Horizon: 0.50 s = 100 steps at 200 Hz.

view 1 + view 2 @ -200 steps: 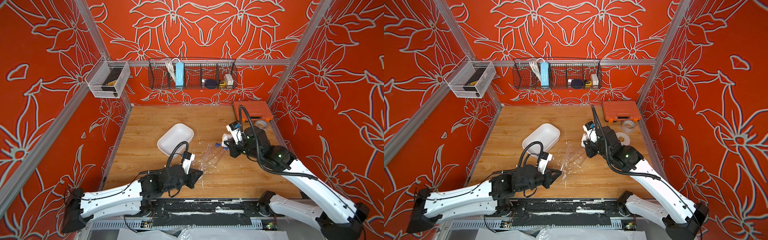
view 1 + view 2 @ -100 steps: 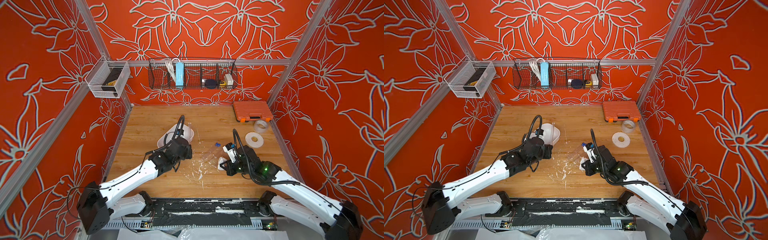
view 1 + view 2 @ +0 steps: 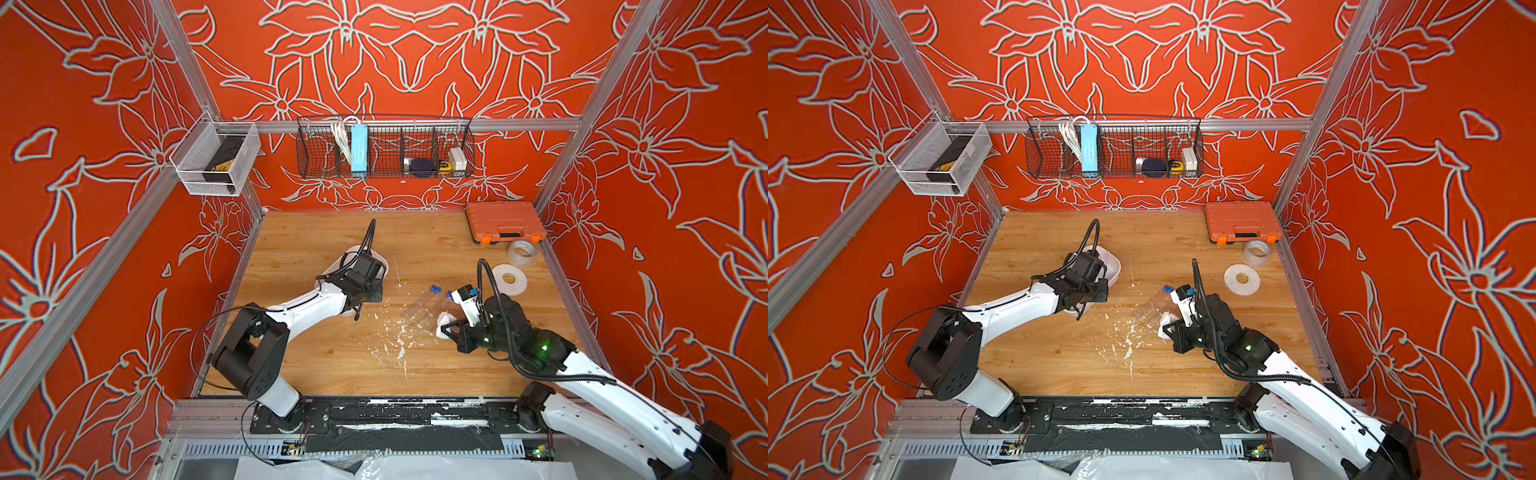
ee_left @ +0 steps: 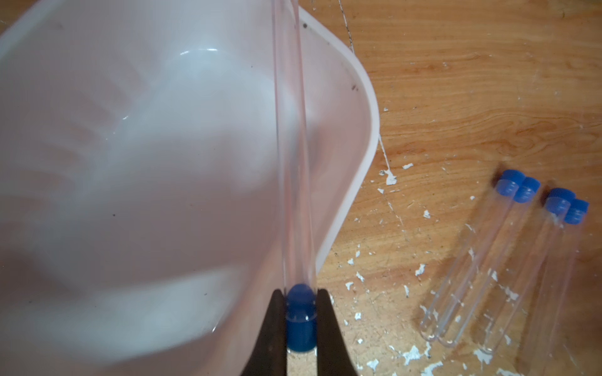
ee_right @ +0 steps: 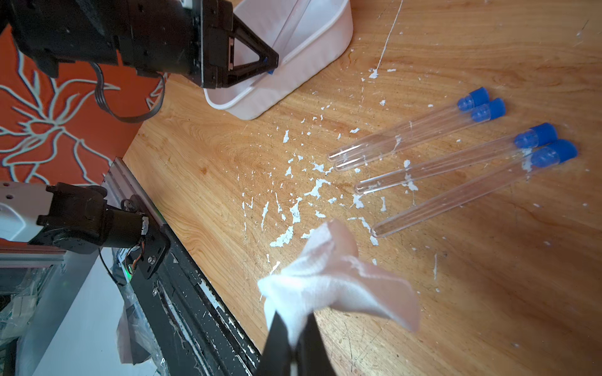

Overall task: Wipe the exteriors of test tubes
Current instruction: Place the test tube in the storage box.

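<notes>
Since a second ago the left gripper [image 4: 301, 312] has swung from the near edge out over the white plastic tub [image 3: 1113, 266], and the right gripper [image 3: 444, 329] has drawn back nearer.

Both top views show me the wooden tabletop [image 3: 332, 365] flecked with white scraps [image 3: 400, 353], and the orange flower-patterned walls [image 3: 395, 62]. On the far wall hangs a black wire basket [image 3: 384, 145], on the left wall a white mesh bin [image 3: 216, 160]. Far right lies an orange plastic case [image 3: 505, 220], with a clear tape roll [image 3: 521, 251] and a flat white tape disc [image 3: 510, 279] just nearer. From up there the left wrist covers its own fingertips.

From the left wrist I see what that hides: the jaws are clamped on the blue cap of one see-through plastic test tube [image 4: 291, 146], which reaches across the tub's inside.

From the right wrist, the jaws pinch a crumpled white tissue [image 5: 325, 280]. Four more capped test tubes [image 5: 452, 161] lie side by side on the wood right of the tub, near the tissue but apart from it.
</notes>
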Motion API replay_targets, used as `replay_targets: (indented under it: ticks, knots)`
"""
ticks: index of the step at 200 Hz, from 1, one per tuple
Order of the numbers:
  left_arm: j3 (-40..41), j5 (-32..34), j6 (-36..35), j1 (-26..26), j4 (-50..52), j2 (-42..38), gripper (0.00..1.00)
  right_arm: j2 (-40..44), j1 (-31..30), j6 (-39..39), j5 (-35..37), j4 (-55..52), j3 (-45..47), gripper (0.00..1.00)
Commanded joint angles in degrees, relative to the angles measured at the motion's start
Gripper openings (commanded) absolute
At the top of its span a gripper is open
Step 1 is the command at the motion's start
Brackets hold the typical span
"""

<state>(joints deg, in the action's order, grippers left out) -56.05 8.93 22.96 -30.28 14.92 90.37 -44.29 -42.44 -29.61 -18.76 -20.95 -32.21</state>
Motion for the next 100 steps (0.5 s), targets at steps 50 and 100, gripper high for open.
replay_targets:
  ticks: [50, 100]
  knots:
    - [-3.4, 3.9, -2.3, 1.2, 7.0, 3.6, 0.15, 1.6, -0.4, -0.5, 0.0, 0.1, 1.2, 0.0]
    - [-7.3, 5.0, -2.8, 2.2, 11.0, 1.0, 0.16, 1.2, -0.4, -0.7, 0.0, 0.7, 0.5, 0.0]
